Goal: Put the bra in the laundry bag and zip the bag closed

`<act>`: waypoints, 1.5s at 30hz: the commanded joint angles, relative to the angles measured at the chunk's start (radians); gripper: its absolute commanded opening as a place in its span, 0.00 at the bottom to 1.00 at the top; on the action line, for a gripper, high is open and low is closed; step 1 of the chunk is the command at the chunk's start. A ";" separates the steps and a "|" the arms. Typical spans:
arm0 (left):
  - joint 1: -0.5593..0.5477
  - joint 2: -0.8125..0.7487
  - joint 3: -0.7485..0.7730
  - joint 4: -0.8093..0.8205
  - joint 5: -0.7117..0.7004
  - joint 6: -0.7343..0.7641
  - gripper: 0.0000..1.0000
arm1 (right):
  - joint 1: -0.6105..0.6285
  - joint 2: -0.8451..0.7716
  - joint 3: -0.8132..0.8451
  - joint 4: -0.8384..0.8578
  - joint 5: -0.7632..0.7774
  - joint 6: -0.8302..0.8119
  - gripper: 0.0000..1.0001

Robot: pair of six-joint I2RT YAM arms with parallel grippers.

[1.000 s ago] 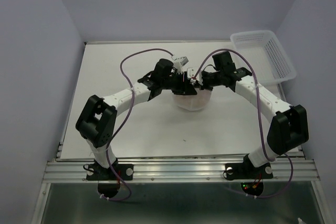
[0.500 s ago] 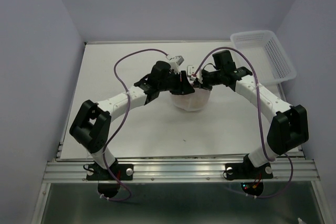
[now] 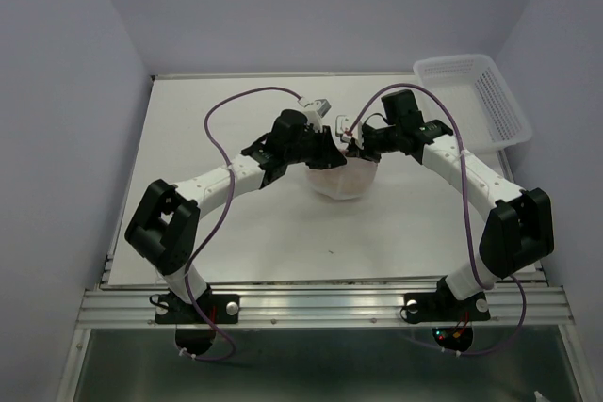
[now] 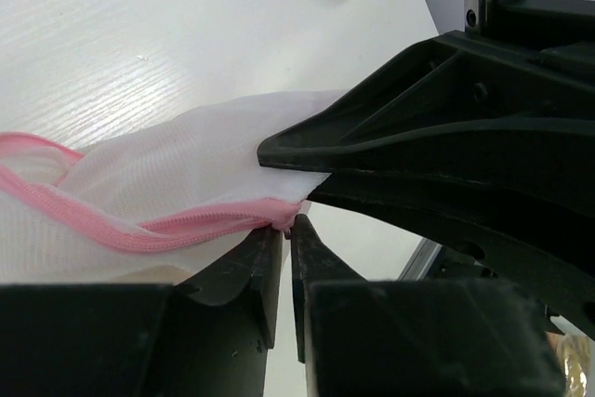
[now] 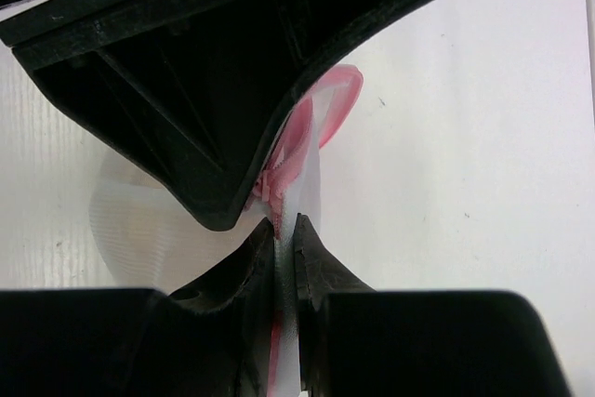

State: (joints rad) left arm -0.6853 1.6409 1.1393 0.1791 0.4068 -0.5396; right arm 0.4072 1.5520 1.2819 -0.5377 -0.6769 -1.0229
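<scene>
Between left gripper tips: the end of the pink zipper, pinched, with only a thin slit between the fingers.
Right gripper: closed on the bag's rim; mesh and pink zipper tape run down between its fingers.
Grippers together: tip to tip, almost touching, facing each other just above the bag. Each fills much of the other's wrist view.
Bag: mid-table, a roundish white mesh mound under both grippers, its top edge drawn up to them.
Zipper run: the pink band loops away leftward in the left wrist view. Cannot tell whether it is fully zipped.
Bra: not made out in any view.
Arms: both reach inward from the near edge, elbows out, with purple cables arching over them.
Table: white.
Basket: white, slotted, at the far right corner, well apart from the bag.
</scene>
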 commanded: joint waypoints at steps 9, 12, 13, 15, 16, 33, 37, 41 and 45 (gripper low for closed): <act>-0.003 -0.058 -0.016 -0.007 -0.042 0.026 0.00 | 0.010 -0.012 0.042 0.042 0.051 -0.012 0.06; -0.003 -0.073 -0.052 -0.041 -0.085 0.023 0.00 | 0.010 -0.026 0.019 0.041 0.080 -0.075 0.02; -0.002 -0.076 -0.056 -0.067 -0.103 0.023 0.00 | 0.010 -0.033 0.007 0.041 0.089 -0.136 0.01; 0.001 -0.088 -0.070 -0.084 -0.114 0.023 0.00 | 0.010 -0.049 -0.026 0.039 0.091 -0.178 0.01; 0.010 -0.093 -0.075 -0.108 -0.124 0.023 0.00 | 0.010 -0.059 -0.033 0.039 0.085 -0.206 0.01; 0.182 -0.102 -0.254 -0.069 -0.126 -0.049 0.00 | -0.038 -0.185 -0.159 0.021 -0.050 -0.302 0.01; 0.185 -0.119 -0.234 -0.064 -0.126 -0.046 0.00 | -0.059 -0.179 -0.173 0.019 -0.052 -0.286 0.01; 0.173 -0.168 -0.197 -0.070 -0.106 -0.056 0.00 | -0.059 -0.127 -0.118 0.022 -0.065 -0.163 0.62; 0.121 -0.207 -0.145 -0.118 -0.160 -0.098 0.00 | -0.059 -0.067 0.000 0.001 -0.115 0.013 1.00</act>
State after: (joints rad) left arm -0.5350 1.5131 0.9192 0.1020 0.3229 -0.6106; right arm 0.3588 1.4517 1.1667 -0.5381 -0.7490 -1.1690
